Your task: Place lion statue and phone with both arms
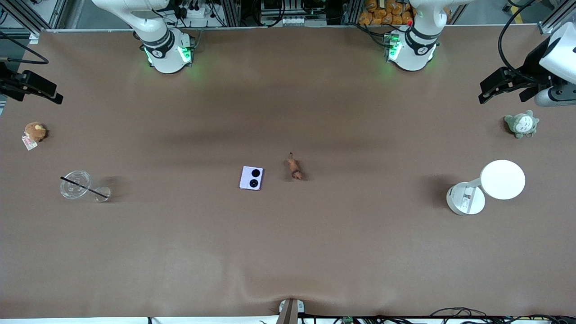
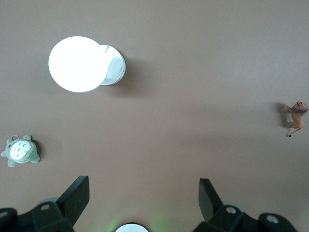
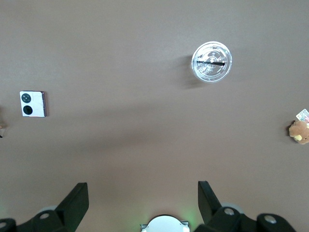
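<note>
Right now both arms wait, raised high at the two ends of the table. The left gripper [image 2: 144, 203] hangs with its fingers spread wide and nothing between them, over the left arm's end near the grey-green plush [image 1: 521, 124], which sits close to that end's edge. The right gripper [image 3: 143, 203] is likewise released and empty, up over the right arm's end, near the round brown plush toy [image 1: 34, 132] with its tag.

At the middle of the table [image 1: 288, 252], well apart from every edge, the phone [image 1: 251, 178] lies flat with its two black camera circles facing up. The lion statue [image 1: 294, 167] lies just beside it, toward the left arm's end, the two apart.

A clear cup [image 1: 75, 184] with a black straw stands near the right arm's end. A white lamp [image 1: 488, 186] with a round head stands near the left arm's end, nearer the front camera than the grey-green plush.
</note>
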You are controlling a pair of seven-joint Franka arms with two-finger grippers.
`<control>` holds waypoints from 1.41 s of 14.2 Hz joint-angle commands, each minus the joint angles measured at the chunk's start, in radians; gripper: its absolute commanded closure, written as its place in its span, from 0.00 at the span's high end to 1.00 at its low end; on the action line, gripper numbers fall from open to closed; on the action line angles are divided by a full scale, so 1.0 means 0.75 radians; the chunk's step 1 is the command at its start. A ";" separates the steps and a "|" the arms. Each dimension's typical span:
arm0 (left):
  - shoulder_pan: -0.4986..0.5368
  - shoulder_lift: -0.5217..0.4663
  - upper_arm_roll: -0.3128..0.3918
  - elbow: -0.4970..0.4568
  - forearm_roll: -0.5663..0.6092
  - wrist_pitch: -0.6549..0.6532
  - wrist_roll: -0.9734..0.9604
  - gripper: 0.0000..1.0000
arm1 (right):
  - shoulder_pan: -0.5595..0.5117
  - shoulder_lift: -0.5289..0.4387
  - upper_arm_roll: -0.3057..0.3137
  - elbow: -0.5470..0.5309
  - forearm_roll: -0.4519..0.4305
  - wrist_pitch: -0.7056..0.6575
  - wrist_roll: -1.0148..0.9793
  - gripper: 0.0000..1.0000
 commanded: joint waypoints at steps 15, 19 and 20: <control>0.048 0.093 -0.002 0.071 -0.012 -0.041 0.031 1.00 | 0.006 0.020 -0.006 0.062 0.017 0.064 -0.011 1.00; 0.050 0.087 -0.002 0.071 -0.012 -0.041 0.031 1.00 | 0.051 0.104 -0.002 0.060 0.007 0.056 -0.013 1.00; 0.048 0.081 -0.002 0.071 -0.012 -0.041 0.031 1.00 | 0.053 0.110 -0.002 0.060 0.005 0.049 -0.013 1.00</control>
